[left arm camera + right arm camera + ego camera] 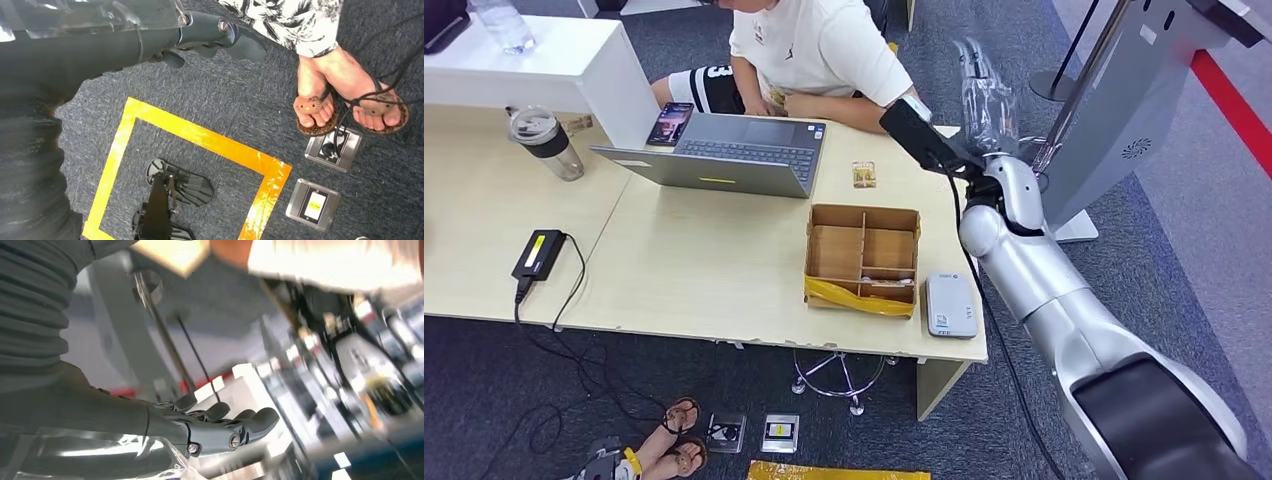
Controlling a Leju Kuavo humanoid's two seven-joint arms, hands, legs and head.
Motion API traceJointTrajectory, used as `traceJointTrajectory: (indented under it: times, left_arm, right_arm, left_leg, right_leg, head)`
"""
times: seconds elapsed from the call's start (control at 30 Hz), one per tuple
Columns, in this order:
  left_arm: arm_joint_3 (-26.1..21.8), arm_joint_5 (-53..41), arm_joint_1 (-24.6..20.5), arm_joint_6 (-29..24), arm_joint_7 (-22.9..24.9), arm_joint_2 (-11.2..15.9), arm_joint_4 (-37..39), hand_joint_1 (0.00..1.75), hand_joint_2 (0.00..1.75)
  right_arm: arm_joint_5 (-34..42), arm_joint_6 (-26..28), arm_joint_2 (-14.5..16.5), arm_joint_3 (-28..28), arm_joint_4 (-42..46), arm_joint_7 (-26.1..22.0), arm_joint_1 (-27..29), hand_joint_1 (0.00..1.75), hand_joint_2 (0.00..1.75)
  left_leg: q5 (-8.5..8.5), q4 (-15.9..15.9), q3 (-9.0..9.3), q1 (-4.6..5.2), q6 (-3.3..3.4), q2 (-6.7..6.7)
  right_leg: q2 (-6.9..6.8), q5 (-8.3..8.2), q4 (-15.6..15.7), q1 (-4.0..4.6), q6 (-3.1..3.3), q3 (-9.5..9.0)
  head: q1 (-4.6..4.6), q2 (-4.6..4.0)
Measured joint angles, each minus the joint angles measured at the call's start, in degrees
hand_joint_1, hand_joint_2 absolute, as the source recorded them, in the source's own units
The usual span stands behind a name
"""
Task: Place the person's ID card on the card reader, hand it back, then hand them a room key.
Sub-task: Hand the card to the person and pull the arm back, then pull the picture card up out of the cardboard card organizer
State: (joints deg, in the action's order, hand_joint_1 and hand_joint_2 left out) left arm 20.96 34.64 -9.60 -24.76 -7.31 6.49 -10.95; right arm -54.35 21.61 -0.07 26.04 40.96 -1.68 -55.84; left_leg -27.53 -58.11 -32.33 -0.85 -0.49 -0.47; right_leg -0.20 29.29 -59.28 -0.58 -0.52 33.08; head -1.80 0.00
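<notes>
silver right arm [1064,300] with black cable, dark fingers [250,421] under clear plastic wrap, small screws, grey ribbed cover

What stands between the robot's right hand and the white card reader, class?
Nothing visible. The right hand is raised by the person's arm; the card reader lies uncovered nearer the robot, the cardboard box beside it, not in the path.

Office reception: desk [674,270]; laptop [724,152]; card reader [950,305]; carpet [1024,420].
</notes>
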Motion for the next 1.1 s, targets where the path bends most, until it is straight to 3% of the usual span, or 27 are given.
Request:
traceJointTrajectory:
  times: [0.1, 0.2, 0.33, 0.43, 0.7, 0.9, 1.1]
  left_arm:
    - [0.0, 1.09, 1.03, -0.02, -0.72, 0.17, 0.01, 0.0, 1.75]
    - [0.0, 2.45, 1.65, -0.03, -0.6, 0.25, 0.05, 0.0, 1.75]
    - [0.0, 4.15, 1.67, -0.34, 0.95, 0.25, 0.07, 0.0, 1.75]
    - [0.0, 4.93, 1.66, -0.74, 1.53, 0.25, 0.06, 0.0, 1.75]
    - [0.0, 6.1, 1.54, -1.53, 2.25, 0.2, 0.0, 0.0, 1.75]
    - [0.0, 6.81, 1.25, -3.33, 2.59, -0.01, -0.33, 0.0, 1.75]
    - [0.0, 7.15, 1.17, -5.45, 2.41, -0.63, -0.46, 0.0, 1.75]
  right_arm:
    - [4.9, -9.91, -1.5, -1.75, 16.01, 4.22, 8.13, 0.0, 1.75]
    - [6.03, -16.21, -2.2, -2.15, 29.4, 5.41, 16.26, 0.0, 1.75]
    - [4.55, -18.09, -2.65, -1.64, 39.44, 3.88, 24.98, 0.0, 1.75]
    - [4.59, -18.1, -3.17, -0.97, 43.23, 2.95, 28.5, 0.0, 1.75]
    - [0.25, -13.07, -3.88, 2.93, 42.85, 1.46, 32.69, 0.0, 1.75]
    - [-8.47, -6.23, -4.11, 6.82, 36.92, 1.72, 33.39, 0.0, 1.75]
    - [-10.77, -1.82, -3.98, 9.01, 30.41, 1.83, 33.47, 0.0, 1.75]
  left_leg:
    - [-0.05, 0.0, 0.0, -0.01, -0.03, -0.01]
    - [-0.13, 0.01, 0.0, -0.04, -0.09, 0.0]
    - [-0.14, 0.02, -0.01, -0.05, -0.1, 0.02]
    - [-0.14, 0.02, 0.0, -0.05, -0.1, 0.09]
    - [-0.13, 0.02, -0.01, -0.05, -0.1, 0.12]
    - [-0.14, 0.03, -0.05, -0.05, -0.1, 0.12]
    - [-0.14, 0.03, -0.06, -0.04, -0.1, 0.12]
  right_leg:
    - [-0.02, 0.03, 0.02, 0.01, 0.03, 0.02]
    - [-0.02, 0.08, 0.03, 0.04, 0.07, 0.03]
    - [0.0, 0.1, 0.03, 0.05, 0.06, 0.02]
    - [0.03, 0.08, 0.03, 0.05, 0.07, 0.02]
    - [0.05, 0.07, 0.02, 0.05, 0.08, 0.03]
    - [0.04, 0.07, 0.02, 0.05, 0.09, 0.04]
    - [0.05, 0.07, 0.03, 0.04, 0.08, 0.04]
  head:
    - [0.0, 0.0]
    - [0.01, 0.0]
    - [0.01, 0.0]
    - [0.0, 0.0]
    - [0.0, 0.0]
    - [0.0, 0.0]
    - [0.01, 0.0]
